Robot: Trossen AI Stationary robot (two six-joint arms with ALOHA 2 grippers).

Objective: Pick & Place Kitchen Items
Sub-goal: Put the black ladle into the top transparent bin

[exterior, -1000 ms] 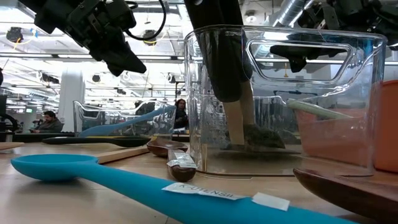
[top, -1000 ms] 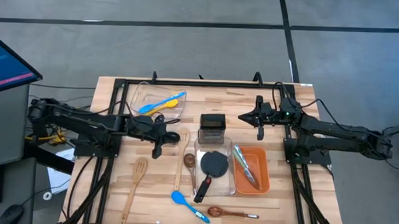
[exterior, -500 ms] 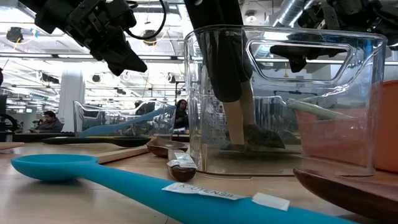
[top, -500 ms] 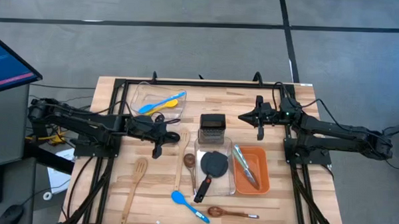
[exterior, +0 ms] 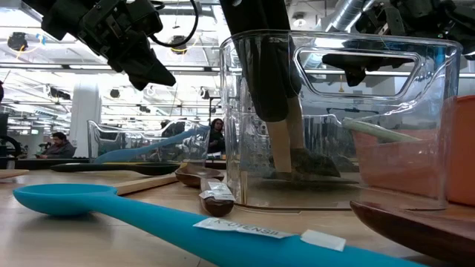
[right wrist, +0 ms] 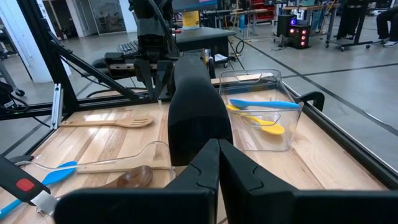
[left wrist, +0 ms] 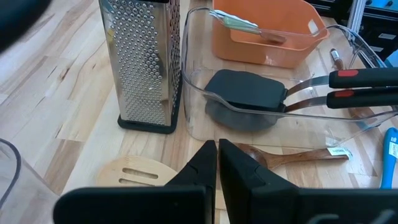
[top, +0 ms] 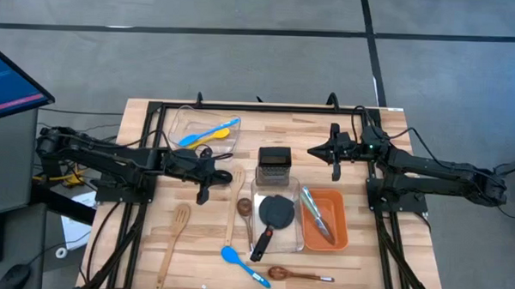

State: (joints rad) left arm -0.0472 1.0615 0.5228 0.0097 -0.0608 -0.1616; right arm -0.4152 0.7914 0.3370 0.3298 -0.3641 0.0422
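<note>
Pale wooden table (top: 369,260) inside a black frame: steel box grater (top: 274,165) upright at centre, clear plastic bin (top: 295,236) holding black turners (top: 277,213) just in front of it, orange tub (top: 340,237) with metal tongs (top: 317,215) beside that. Clear tray (top: 177,123) at the back-left holds a blue spoon (top: 213,130) and a yellow spoon (top: 209,136). Left gripper (top: 203,192) hangs closed and empty near a slotted wooden spatula (top: 235,193); right gripper (top: 335,171) hangs closed and empty behind the orange tub.

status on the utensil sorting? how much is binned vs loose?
Binned: blue and yellow spoons in one clear bin, black turners in another, tongs in the orange bin. In hand: nothing; left gripper and right gripper are shut and empty. Loose: two wooden spatulas, two wooden spoons, blue spoon, grater.
</note>
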